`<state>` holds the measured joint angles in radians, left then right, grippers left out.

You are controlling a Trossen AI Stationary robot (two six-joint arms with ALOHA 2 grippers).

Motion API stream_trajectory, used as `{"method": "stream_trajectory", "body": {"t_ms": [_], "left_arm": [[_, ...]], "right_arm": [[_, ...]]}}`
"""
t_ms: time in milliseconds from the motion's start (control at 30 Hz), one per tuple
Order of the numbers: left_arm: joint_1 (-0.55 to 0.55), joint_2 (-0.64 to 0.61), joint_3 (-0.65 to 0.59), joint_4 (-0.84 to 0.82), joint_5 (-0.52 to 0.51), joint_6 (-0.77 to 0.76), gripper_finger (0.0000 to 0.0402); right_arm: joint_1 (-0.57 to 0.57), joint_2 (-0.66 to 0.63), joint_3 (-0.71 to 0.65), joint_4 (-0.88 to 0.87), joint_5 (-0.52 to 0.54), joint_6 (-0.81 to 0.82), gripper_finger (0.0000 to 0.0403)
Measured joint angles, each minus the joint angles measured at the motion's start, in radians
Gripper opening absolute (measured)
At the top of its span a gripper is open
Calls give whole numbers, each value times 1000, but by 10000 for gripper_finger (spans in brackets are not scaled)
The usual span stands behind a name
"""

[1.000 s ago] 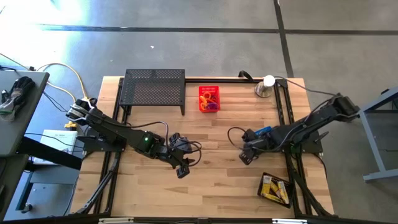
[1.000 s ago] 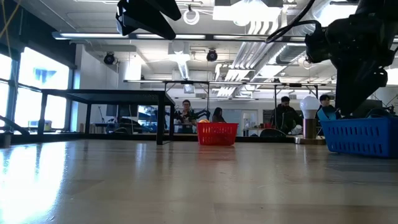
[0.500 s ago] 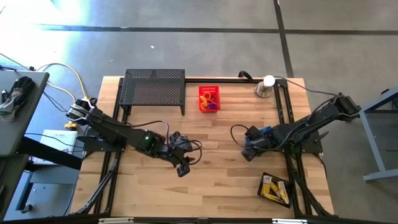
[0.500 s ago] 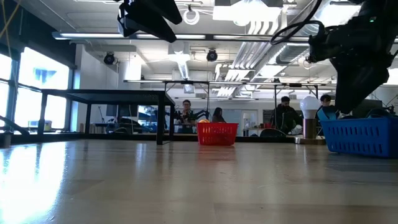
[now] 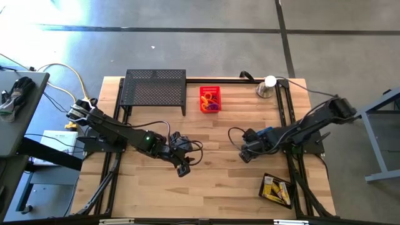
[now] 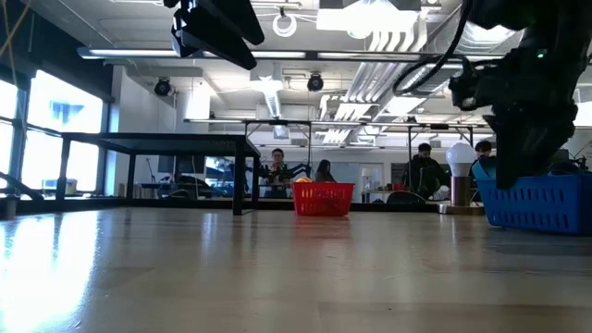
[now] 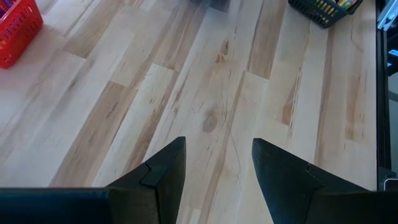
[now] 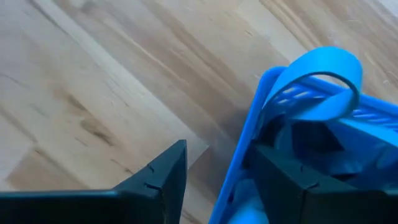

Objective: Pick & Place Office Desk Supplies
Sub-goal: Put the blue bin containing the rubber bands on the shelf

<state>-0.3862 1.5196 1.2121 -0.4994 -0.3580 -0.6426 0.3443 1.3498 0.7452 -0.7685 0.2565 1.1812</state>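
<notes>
In the high view, your left gripper is hovering at lower centre-left, over bare desk, jaws spread and carrying nothing. At upper centre the red basket is already holding several coloured elastic loops. Right of centre, your right gripper is working at the blue basket; one finger is sitting inside its rim, so I cannot tell whether it is gripping. At lower right, the dark tray is holding yellow-and-white boxes. No loose supplies are showing on the boards.
</notes>
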Motion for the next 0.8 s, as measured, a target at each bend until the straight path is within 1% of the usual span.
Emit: {"method": "stream_trajectory", "body": {"t_ms": [100,167,267,367,400,467,567,700,800], "left_arm": [[0,0,0,0,0,0,179],[0,0,0,-1,0,0,179],[0,0,0,-1,0,0,179],[0,0,0,-1,0,0,179],[0,0,0,-1,0,0,179],[4,0,0,-1,-8,10,179],[20,0,0,14,-8,115,179],[44,38,0,96,75,409,179],[57,98,0,234,106,598,179]], "right_arm": [[-14,43,0,27,-44,-35,150],[-14,68,0,55,-83,-64,130],[-4,91,0,88,-145,-85,85],[18,95,0,126,-199,-92,24],[29,94,0,147,-215,-97,14],[54,91,0,194,-245,-107,9],[104,85,12,250,-276,-132,5],[170,86,57,264,-288,-210,3],[202,86,90,304,-286,-305,3]]}}
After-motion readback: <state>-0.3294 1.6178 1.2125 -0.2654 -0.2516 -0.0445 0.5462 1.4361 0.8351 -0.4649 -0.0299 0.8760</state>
